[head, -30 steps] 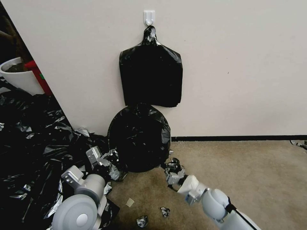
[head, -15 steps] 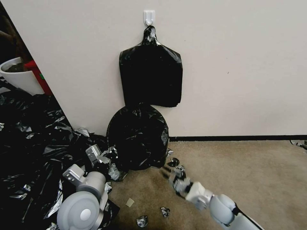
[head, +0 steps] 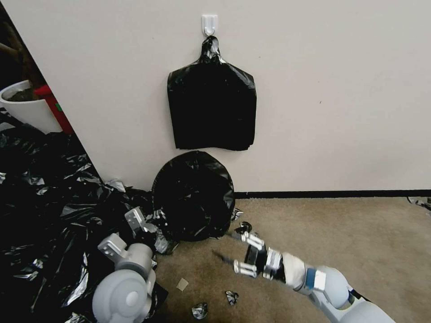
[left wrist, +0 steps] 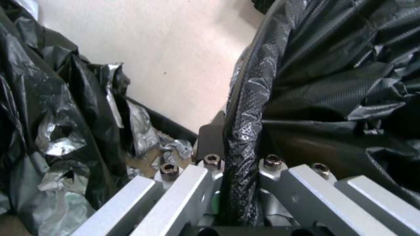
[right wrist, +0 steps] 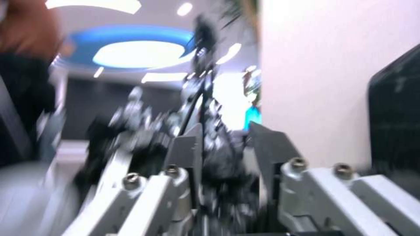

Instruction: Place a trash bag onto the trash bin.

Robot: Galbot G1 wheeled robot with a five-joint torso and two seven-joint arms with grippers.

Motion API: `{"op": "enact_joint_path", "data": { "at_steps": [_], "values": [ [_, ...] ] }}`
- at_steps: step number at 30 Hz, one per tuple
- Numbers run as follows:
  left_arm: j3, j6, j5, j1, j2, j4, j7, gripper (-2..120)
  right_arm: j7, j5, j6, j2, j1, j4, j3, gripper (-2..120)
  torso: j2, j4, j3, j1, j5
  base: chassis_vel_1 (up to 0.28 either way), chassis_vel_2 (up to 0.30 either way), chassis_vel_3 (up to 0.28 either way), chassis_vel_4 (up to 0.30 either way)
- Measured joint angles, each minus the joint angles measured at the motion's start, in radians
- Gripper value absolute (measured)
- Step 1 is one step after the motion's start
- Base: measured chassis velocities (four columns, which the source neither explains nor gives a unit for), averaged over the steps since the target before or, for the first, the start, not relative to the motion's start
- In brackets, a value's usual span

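**Kid:** Black plastic! Where is it?

**Pal:** Your trash bag point(head: 193, 197) sits on the carpet point(head: 359, 251) against the wall point(head: 336, 89). It is wrinkly and shiny, and it is stretched round over the trash bin, which it hides.

**Kid:** And your arms?

**Pal:** Your left gripper point(head: 146, 224) reaches in low and pinches the bag's edge tight. Your right gripper point(head: 228, 246) is raised in front of the bag's right side, with its fingers spread and nothing in them.

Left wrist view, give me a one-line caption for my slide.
Left gripper clamps the trash bag where the film wraps the trash bin's rim, loose black plastic heaped alongside.
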Motion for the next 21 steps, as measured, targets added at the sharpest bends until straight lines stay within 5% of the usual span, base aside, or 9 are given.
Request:
{"op": "enact_joint_path", "data": {
  "at_steps": [3,4,5,7,9,21],
  "values": [
    [0.019,-0.049,0.047,0.015,-0.014,0.014,0.028,2,0.239,-0.033,-0.070,0.020,0.007,0.084,-0.074,18,0.000,0.0000,0.000,0.000,0.0000,0.000,0.000,0.000,0.000],
    [0.028,-0.076,0.071,0.023,-0.020,0.021,0.044,2,0.395,-0.083,-0.127,0.031,0.015,0.115,-0.130,11,0.000,0.0000,0.000,0.000,0.0000,0.000,0.000,0.000,0.000],
    [0.028,-0.076,0.071,0.023,-0.020,0.021,0.044,2,0.395,-0.083,-0.127,0.031,0.015,0.115,-0.130,11,0.000,0.0000,0.000,0.000,0.0000,0.000,0.000,0.000,0.000],
    [0.049,-0.151,0.139,0.042,-0.032,0.038,0.091,2,0.753,-0.160,-0.308,0.067,0.051,0.148,-0.267,0,0.000,0.0000,0.000,0.000,0.0002,0.000,0.000,0.000,0.000],
    [0.058,-0.198,0.185,0.051,-0.037,0.051,0.117,2,0.919,-0.170,-0.433,0.089,0.081,0.148,-0.332,0,0.000,0.0000,0.000,0.000,0.0001,0.000,0.000,0.000,0.000],
    [0.069,-0.412,0.462,0.069,-0.036,0.153,0.267,2,1.220,-0.087,-0.702,0.177,0.256,0.013,-0.421,0,0.000,0.0000,0.000,0.000,0.0001,0.000,0.000,0.000,0.000]
  ]
}}
